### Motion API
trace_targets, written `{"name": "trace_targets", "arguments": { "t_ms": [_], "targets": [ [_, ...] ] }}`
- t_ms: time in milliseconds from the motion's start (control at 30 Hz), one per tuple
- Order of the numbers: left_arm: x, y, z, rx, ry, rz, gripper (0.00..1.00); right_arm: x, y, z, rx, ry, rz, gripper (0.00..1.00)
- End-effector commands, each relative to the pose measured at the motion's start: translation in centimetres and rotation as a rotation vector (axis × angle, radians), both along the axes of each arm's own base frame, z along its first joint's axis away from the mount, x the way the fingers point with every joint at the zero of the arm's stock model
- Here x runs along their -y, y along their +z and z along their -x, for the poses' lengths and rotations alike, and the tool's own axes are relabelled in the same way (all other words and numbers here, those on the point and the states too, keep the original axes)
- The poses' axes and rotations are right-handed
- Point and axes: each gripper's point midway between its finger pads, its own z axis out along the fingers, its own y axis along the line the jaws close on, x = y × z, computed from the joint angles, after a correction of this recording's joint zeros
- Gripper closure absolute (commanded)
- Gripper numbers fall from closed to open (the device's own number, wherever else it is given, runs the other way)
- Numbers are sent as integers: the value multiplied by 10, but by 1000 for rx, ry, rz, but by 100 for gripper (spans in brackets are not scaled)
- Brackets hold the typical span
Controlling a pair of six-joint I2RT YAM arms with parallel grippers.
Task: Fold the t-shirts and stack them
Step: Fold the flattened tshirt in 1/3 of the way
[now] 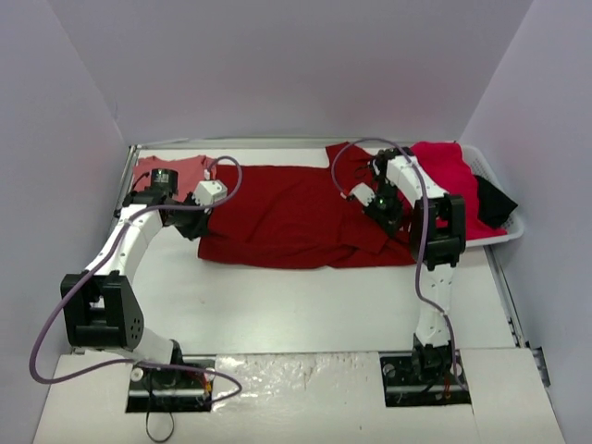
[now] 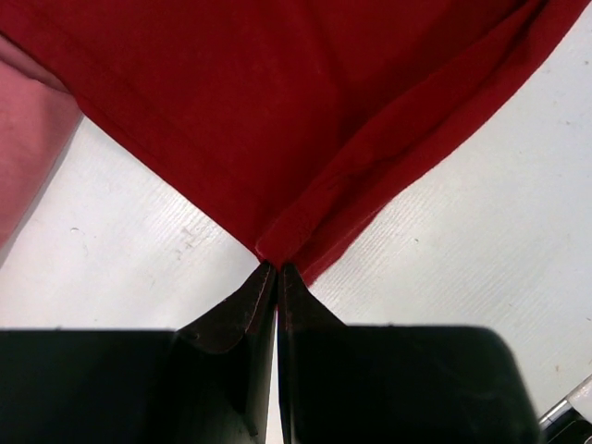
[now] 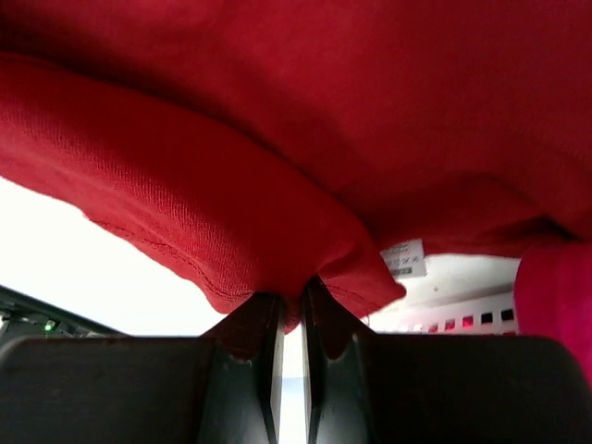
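Observation:
The dark crimson t-shirt [image 1: 287,217] lies spread across the middle of the table. My left gripper [image 1: 197,225] is shut on its left corner; in the left wrist view the jaws [image 2: 277,266] pinch the tip of the cloth [image 2: 277,111] just above the table. My right gripper [image 1: 385,211] is shut on a bunched fold at the shirt's right side, and the cloth [image 3: 277,185] drapes over the fingertips [image 3: 291,298]. The salmon-pink t-shirt [image 1: 176,168] lies flat at the back left. A raspberry t-shirt [image 1: 451,176] sits in the basket.
The white plastic basket [image 1: 504,236] stands at the right edge and also holds a black cloth [image 1: 495,203]. A white care label [image 3: 404,259] hangs from the crimson shirt. Grey walls close in the back and both sides.

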Motion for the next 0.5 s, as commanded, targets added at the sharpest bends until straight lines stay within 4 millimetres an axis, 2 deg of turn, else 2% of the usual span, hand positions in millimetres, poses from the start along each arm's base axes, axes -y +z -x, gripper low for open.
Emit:
{"name": "trace_targets", "arguments": {
  "t_ms": [0, 33, 167, 233, 300, 333, 467],
  "targets": [
    [-2, 2, -24, 32, 21, 0, 98, 4, 3, 3, -43, -3, 43, 100],
    [-2, -8, -28, 7, 20, -3, 98, 3, 3, -1, -33, -4, 45, 100],
    [-2, -21, -43, -24, 24, 0, 97, 5, -1, -11, -20, -12, 63, 95],
    [-1, -28, -52, -34, 25, 1, 93, 4, -2, -17, -8, -20, 69, 92],
    [1, -30, -60, -30, 29, 6, 93, 5, -4, -21, -4, -24, 76, 92],
    [1, -35, -65, -33, 35, 8, 96, 4, -4, -24, 4, -29, 76, 92],
    [0, -32, -83, 13, 55, 9, 97, -2, -3, -35, 31, -44, 60, 92]
  ]
}}
